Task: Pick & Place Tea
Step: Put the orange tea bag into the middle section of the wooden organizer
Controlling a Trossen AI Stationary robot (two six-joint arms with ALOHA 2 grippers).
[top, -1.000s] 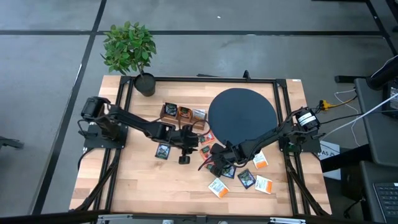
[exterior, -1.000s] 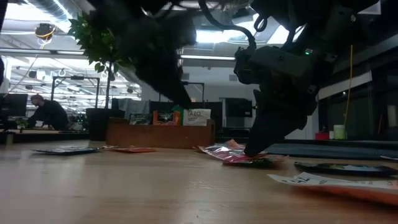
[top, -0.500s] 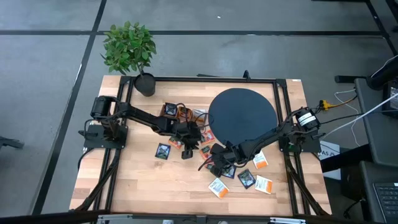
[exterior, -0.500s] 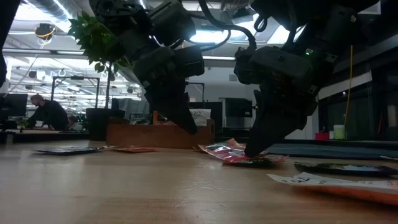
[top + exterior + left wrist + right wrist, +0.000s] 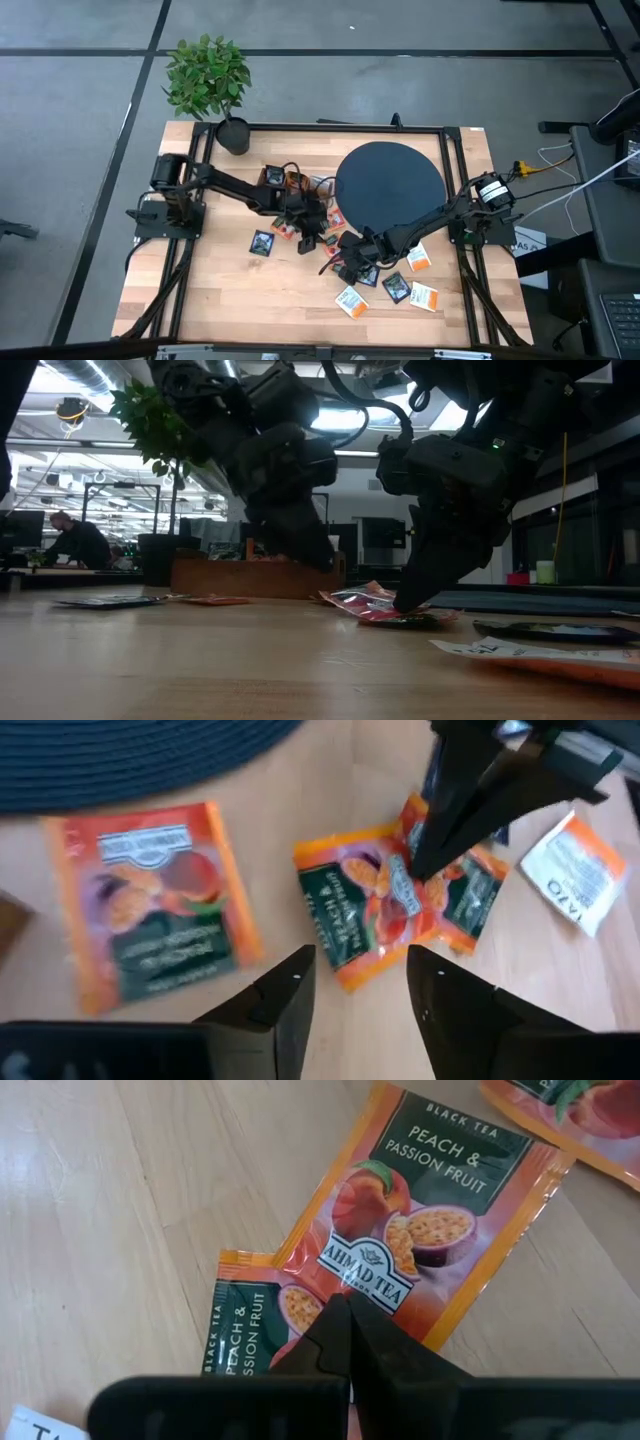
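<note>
Near the middle of the wooden tabletop point(image 5: 220, 290), beside the big dark round mat point(image 5: 389, 183), the right claw point(image 5: 347, 1312) is pinched shut with its tips pressed on a pile of flat orange-and-green peach tea sachets point(image 5: 430, 1220), gripping none of them. The left claw point(image 5: 355, 982) hovers open and empty just above the same overlapping sachets point(image 5: 385, 900), close to the right one. With both claws crowding one pile they may collide, or a pinch may lift two sachets together.
</note>
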